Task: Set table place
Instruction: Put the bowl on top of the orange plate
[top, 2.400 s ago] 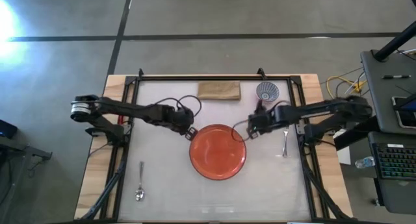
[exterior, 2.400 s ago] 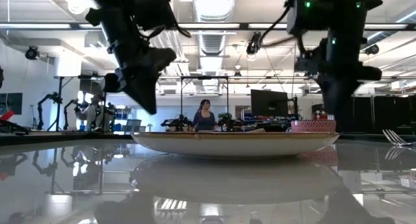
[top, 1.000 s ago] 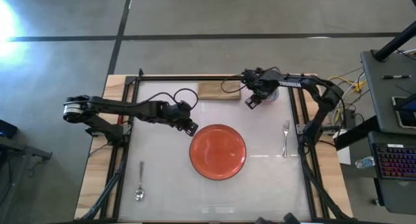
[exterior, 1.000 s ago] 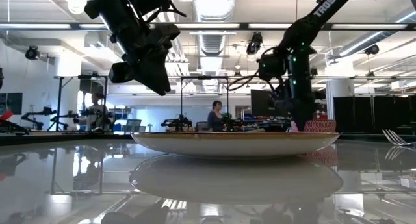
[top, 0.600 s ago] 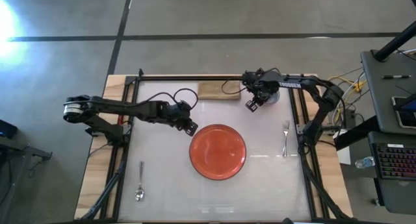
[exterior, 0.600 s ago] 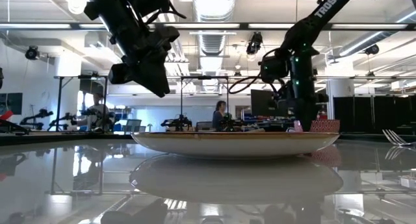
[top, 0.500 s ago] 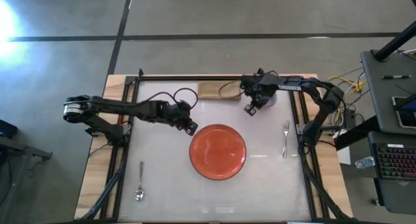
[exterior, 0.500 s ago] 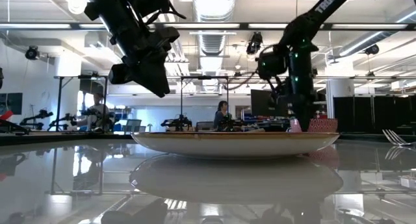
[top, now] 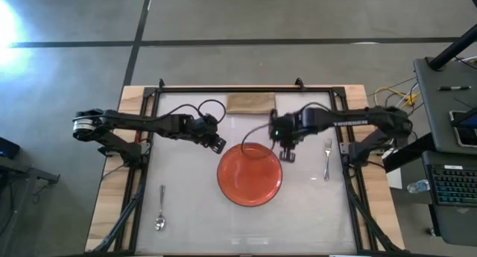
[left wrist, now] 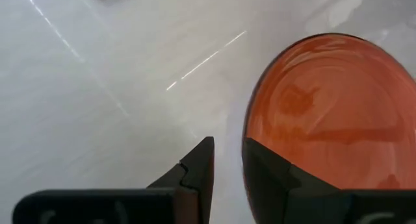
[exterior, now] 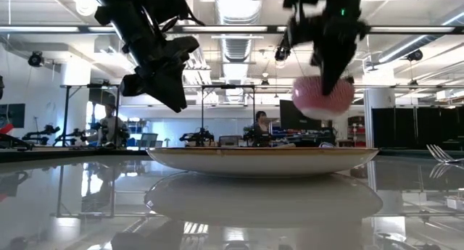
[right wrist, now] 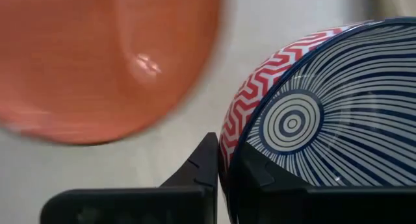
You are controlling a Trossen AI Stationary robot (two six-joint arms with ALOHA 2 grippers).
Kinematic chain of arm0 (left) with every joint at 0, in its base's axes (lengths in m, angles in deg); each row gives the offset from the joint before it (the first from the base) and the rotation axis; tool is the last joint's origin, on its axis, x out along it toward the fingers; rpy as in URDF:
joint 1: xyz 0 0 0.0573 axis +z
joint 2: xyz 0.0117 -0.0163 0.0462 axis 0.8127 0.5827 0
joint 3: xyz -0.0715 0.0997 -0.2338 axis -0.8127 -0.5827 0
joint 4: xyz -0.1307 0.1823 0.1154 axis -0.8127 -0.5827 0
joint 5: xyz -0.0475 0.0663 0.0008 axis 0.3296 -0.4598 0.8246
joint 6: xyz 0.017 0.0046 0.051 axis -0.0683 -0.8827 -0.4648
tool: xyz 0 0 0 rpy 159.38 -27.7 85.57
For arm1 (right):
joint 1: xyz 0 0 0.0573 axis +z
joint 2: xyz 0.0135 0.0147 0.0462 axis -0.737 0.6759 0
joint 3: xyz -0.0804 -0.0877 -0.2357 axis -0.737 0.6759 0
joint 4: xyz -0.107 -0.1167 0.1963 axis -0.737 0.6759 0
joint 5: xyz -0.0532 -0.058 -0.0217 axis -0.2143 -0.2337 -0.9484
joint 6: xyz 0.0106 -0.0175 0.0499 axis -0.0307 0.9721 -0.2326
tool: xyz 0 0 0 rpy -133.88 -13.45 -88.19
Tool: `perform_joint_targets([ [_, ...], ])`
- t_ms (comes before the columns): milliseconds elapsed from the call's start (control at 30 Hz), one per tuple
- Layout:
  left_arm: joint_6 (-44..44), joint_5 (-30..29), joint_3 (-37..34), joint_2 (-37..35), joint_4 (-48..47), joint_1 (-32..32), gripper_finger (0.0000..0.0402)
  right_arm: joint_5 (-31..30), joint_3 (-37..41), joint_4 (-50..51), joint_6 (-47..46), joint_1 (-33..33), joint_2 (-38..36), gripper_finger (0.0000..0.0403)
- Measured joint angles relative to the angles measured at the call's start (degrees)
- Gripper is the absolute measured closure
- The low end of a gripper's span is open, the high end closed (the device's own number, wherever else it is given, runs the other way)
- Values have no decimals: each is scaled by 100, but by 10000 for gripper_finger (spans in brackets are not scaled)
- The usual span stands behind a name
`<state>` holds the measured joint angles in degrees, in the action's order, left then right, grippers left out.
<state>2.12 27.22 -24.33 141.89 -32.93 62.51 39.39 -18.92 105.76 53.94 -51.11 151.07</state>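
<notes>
A wide shallow plate (exterior: 262, 161) sits at centre on the glossy table (exterior: 65, 199). At one o'clock above it, the right gripper (exterior: 330, 61) carries a pink bowl (exterior: 323, 96). At eleven o'clock hangs the left gripper (exterior: 170, 94), clear of the plate.

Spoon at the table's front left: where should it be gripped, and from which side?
Grip the spoon at mid-handle, coming straight down from above and closing across its narrow width. It lies flat on the table, handle toward the far edge, nothing beside it. The left hand, empty near the plate, is likely nearer.
</notes>
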Motion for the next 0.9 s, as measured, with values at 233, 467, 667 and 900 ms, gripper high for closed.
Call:
perform_joint_targets([
  [233, 240, 543, -191, -64, -80, -199, 336, 254, -954, 24, 228, 1033, 740, 389],
  [467, 1204, -611, -260, -600, -822, -1517, 336, 197, -1568, 204, -20, 1766, 1611, 390],
  [667, 1980, -1262, -336, -1140, -1020, -2580, 336, -85, -2154, 165, -680, 2133, 2106, 390],
  [900, 2495, -1481, -338, -1106, -1038, -3358, 336, -94, -2710, 209, -626, 2152, 2923, 390],
])
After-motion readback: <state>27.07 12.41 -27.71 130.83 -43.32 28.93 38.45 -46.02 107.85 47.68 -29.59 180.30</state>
